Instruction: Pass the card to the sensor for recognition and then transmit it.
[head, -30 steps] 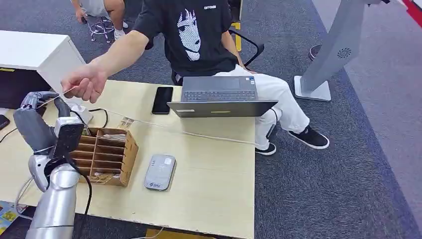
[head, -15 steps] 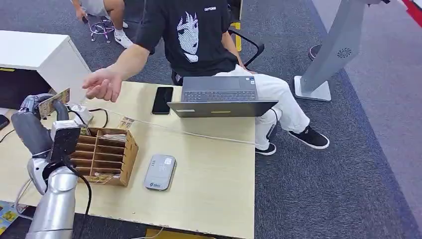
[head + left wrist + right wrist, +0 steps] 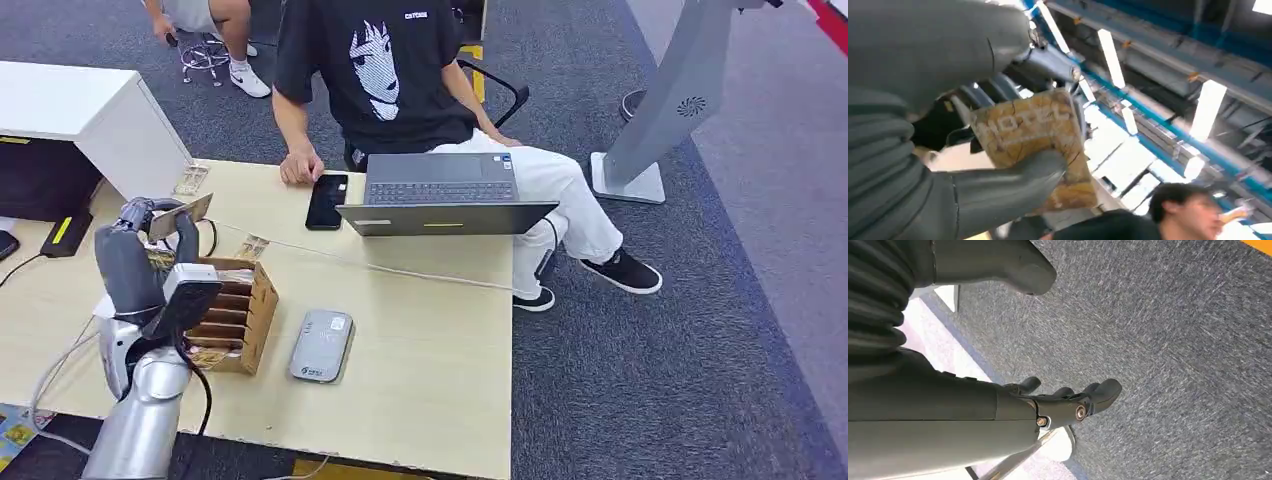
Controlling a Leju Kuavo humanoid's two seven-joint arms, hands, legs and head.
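A pale wooden tabletop [image 3: 420,350] carries a slotted wooden organiser box [image 3: 232,310], a grey card sensor [image 3: 322,345] just beside it, a black phone [image 3: 327,200] and an open laptop [image 3: 445,195]. A white cable [image 3: 400,270] crosses between box and laptop. A seated person rests a hand [image 3: 300,168] beside the phone. The left hand [image 3: 150,245] is raised above the box, pinching a yellow-brown card [image 3: 1035,145] between thumb and fingers. The right hand [image 3: 1068,402] hangs over grey carpet [image 3: 1173,340], fingers loosely curled, holding nothing.
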